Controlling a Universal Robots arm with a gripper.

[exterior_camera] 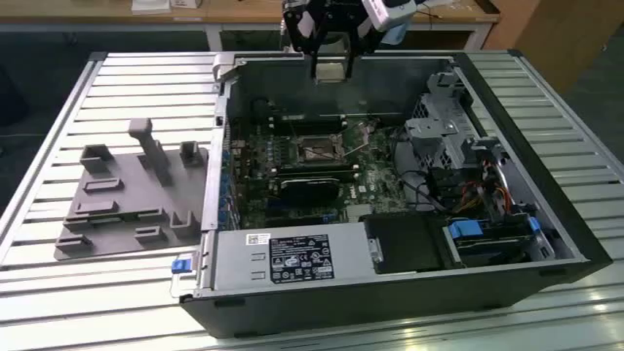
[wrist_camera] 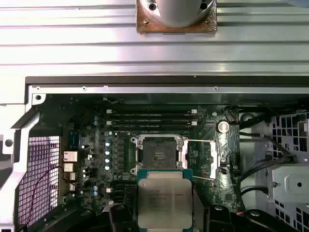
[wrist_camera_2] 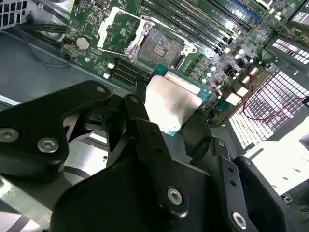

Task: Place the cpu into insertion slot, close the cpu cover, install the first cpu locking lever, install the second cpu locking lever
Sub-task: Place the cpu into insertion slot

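My gripper [exterior_camera: 329, 64] hangs over the motherboard in the open computer case [exterior_camera: 546, 219], shut on the cpu [exterior_camera: 329, 72], a flat silver-grey square chip. In both wrist views the black fingers [wrist_camera: 120, 216] clamp the cpu [wrist_camera: 164, 203] [wrist_camera_2: 171, 101] by two opposite edges. The insertion slot [wrist_camera: 159, 154] [wrist_camera_2: 157, 48] [exterior_camera: 317, 150] lies bare on the green motherboard, some way below the chip. The cpu cover [wrist_camera: 215, 158] [wrist_camera_2: 112, 28] stands swung open beside the socket. Thin wire locking levers [wrist_camera: 200, 141] stick up next to it.
A black fan block [exterior_camera: 307, 186] sits just in front of the socket, with memory slots [wrist_camera: 152, 118] behind it. Cables and a drive cage [exterior_camera: 449, 139] crowd the exterior view's right. A power supply [exterior_camera: 292, 256] fills the near corner. A grey fixture plate [exterior_camera: 127, 197] lies on the slatted table.
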